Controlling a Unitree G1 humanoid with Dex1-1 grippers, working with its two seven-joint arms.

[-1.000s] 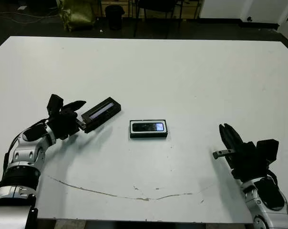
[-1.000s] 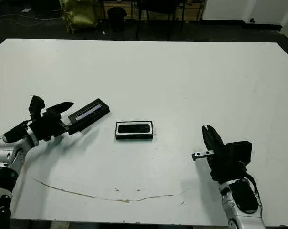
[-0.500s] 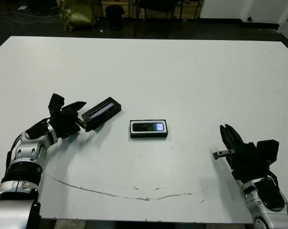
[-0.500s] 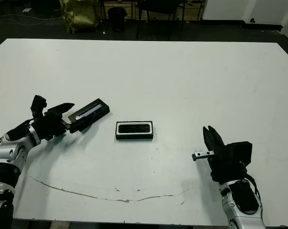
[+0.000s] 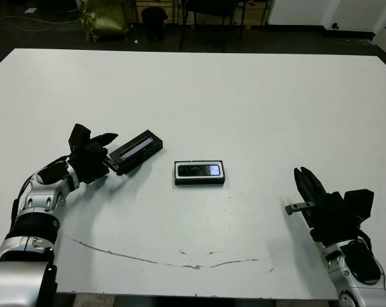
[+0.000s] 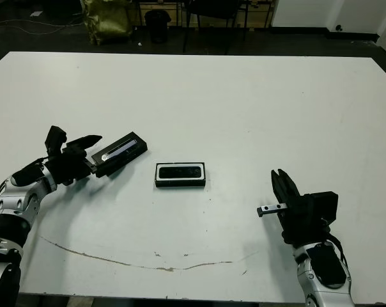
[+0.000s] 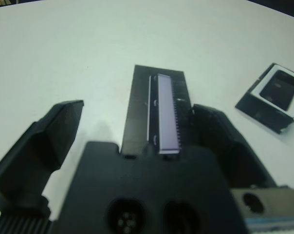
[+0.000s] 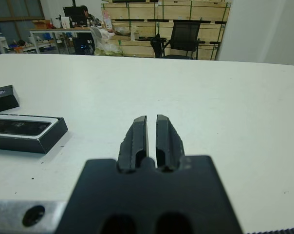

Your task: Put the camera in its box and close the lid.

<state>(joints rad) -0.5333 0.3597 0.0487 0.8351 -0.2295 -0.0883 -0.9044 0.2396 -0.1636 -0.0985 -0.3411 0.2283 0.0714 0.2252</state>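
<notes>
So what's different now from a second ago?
Not much. The left gripper has crept a little toward the box, bringing the lid along; its fingers sit wide apart around the lid's end. The camera still lies in the box, and the right gripper stays shut and away from them.

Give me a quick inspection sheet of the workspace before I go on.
Surface: white table, a thin brown scuff line near the front edge.
Job's things: camera lies in the box, mid-table; lid off, left of the box.
Clutter: nothing seen.
Grippers: left gripper jaws open around the lid's end; right gripper jaws shut, empty, apart from the box.
Cables: nothing seen on the table.
Surroundings: chairs, stacked crates, a person seated far off.
</notes>
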